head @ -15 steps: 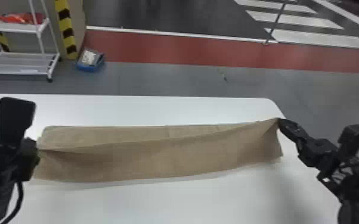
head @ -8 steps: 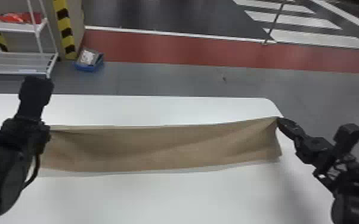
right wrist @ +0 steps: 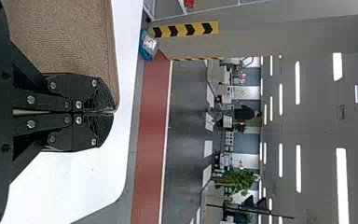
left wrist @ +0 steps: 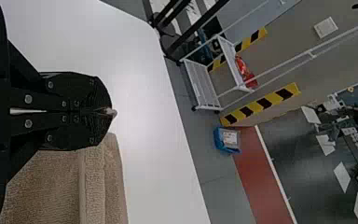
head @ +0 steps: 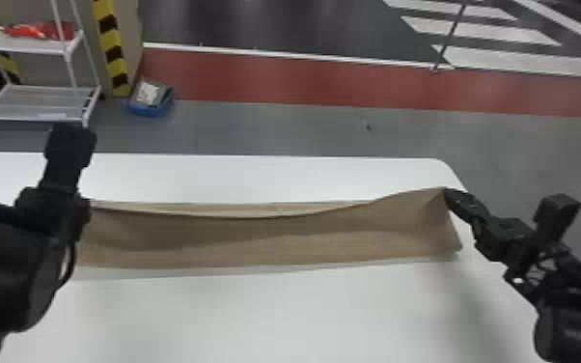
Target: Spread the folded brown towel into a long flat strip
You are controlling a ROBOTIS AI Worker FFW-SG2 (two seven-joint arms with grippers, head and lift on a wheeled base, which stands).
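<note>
Brown towel [head: 265, 244] lies across the table [head: 280, 318] as a long strip running left to right, its upper layer drawn between two held corners. Along its far side the top edge sags toward the near side in the middle, and a paler layer shows behind it. The near edge runs fairly straight, with a soft shadow beside it.

At the towel's far left corner, the left pincer [left wrist: 108, 111] is pressed together on a small tip of cloth. At the far right corner, near the table's rounded end, the right pincer [right wrist: 112, 111] pinches the other corner, and the cloth slopes down from it toward the near side.

Out past the table's far edge, on the floor to the left, stand a white rack [head: 43, 104] and a blue bin [head: 149, 104].

The step in hand looks like the final pulling and squaring of the strip: most of its length seems laid out, but the top layer is slack. The next move probably calls for the right pincer to open and let go of its corner without further pulling, leaving the strip lying flat. Uneven pulling could skew the layers or drag a corner loose.
</note>
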